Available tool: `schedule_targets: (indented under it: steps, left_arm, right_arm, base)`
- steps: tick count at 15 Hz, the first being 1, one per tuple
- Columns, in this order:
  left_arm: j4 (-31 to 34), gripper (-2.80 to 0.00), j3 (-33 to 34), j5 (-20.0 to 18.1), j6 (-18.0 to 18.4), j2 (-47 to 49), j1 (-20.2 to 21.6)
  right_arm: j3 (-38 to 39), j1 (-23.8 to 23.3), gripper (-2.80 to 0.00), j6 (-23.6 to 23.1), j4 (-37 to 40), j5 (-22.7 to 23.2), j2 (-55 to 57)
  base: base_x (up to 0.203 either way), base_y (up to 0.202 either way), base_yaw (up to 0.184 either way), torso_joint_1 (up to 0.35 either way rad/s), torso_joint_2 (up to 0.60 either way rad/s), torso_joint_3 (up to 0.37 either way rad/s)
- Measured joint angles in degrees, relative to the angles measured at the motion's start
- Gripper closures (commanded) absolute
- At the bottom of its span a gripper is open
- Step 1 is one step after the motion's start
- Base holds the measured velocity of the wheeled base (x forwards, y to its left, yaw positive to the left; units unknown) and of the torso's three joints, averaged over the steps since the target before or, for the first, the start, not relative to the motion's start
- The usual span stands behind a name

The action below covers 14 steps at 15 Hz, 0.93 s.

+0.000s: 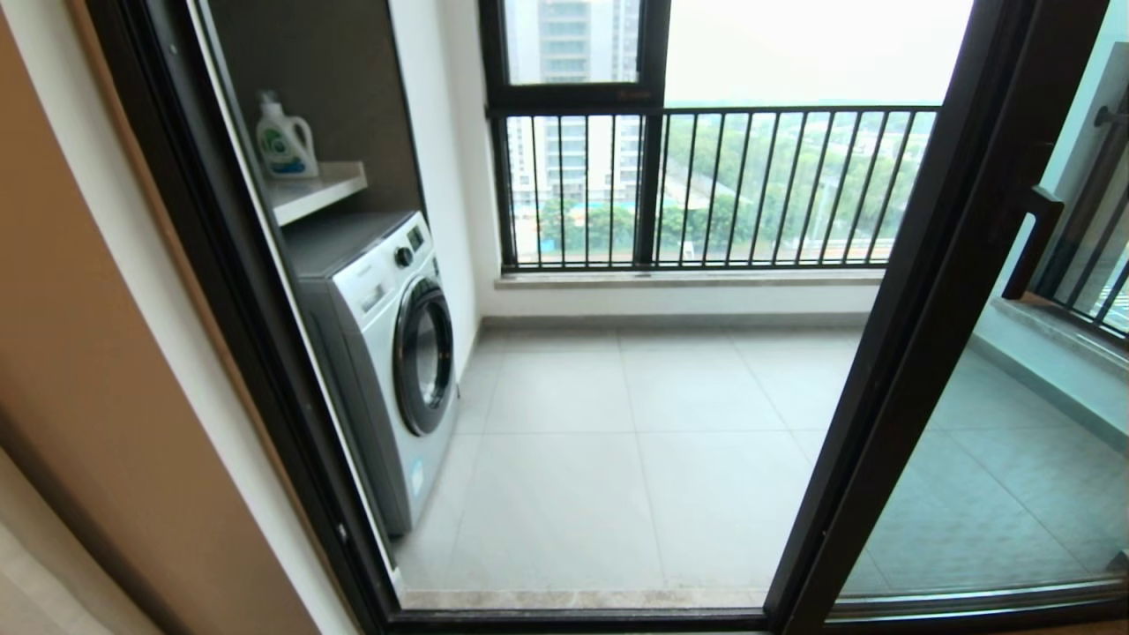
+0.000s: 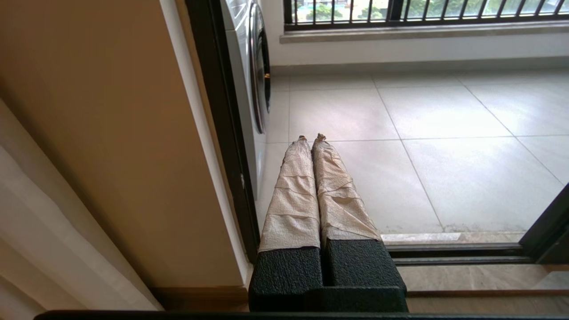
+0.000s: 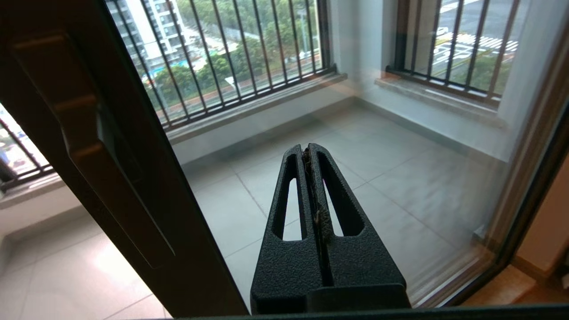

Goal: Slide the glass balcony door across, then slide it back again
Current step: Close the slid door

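Note:
The glass balcony door (image 1: 988, 476) stands slid to the right, its dark upright (image 1: 917, 317) crossing the head view and leaving the doorway open on the left. A small dark pull handle (image 1: 1034, 242) sits on that upright. In the right wrist view the upright (image 3: 133, 186) with its recessed pull (image 3: 89, 133) stands close beside my right gripper (image 3: 307, 146), which is shut and empty in front of the glass pane (image 3: 422, 155). My left gripper (image 2: 310, 138), fingers wrapped in beige tape, is shut and empty, low near the left door jamb (image 2: 222, 133). Neither arm shows in the head view.
A white washing machine (image 1: 388, 353) stands at the left of the balcony under a shelf with a detergent bottle (image 1: 284, 141). A black-barred railing (image 1: 714, 190) closes the far side. The dark floor track (image 2: 453, 255) runs across the threshold. A beige wall (image 1: 106, 397) is at the left.

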<state>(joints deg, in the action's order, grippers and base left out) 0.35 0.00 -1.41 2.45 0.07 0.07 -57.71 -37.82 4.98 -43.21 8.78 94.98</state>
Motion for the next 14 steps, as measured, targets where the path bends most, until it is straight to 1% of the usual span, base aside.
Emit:
schedule_targets:
  steps: [1, 3, 4, 7, 12, 14]
  left_arm:
    - [0.0, 0.0, 0.0, -0.1, 0.0, 0.0, 0.0]
    - [0.0, 0.0, 0.0, -0.1, 0.0, 0.0, 0.0]
    - [0.0, 0.0, 0.0, -0.1, 0.0, 0.0, 0.0]
    - [0.0, 0.0, 0.0, -0.1, 0.0, 0.0, 0.0]
    - [0.0, 0.0, 0.0, -0.1, 0.0, 0.0, 0.0]
    - [0.0, 0.0, 0.0, -0.1, 0.0, 0.0, 0.0]
  right_arm:
    - [-0.3, 0.2, 0.0, 1.0, -1.0, 2.2, 1.3]
    - [-2.3, 1.1, 0.0, 5.4, -2.0, 6.4, 3.6]
    - [-3.8, 1.4, 0.0, 6.4, -2.1, 7.4, 5.0]
    - [-8.5, 2.8, 0.0, 6.7, -2.2, 7.7, 9.1]
    - [-10.0, 3.7, 0.0, 6.9, -4.3, 8.0, 13.1]
    - [-10.1, 5.1, 0.0, 6.9, -4.6, 8.1, 13.7]
  base:
    - [0.0, 0.0, 0.0, 0.0, 0.0, 0.0]
    - [0.0, 0.0, 0.0, 0.0, 0.0, 0.0]
    - [0.0, 0.0, 0.0, 0.0, 0.0, 0.0]
    - [0.0, 0.0, 0.0, 0.0, 0.0, 0.0]
    - [0.0, 0.0, 0.0, 0.0, 0.0, 0.0]
    - [0.0, 0.0, 0.0, 0.0, 0.0, 0.0]
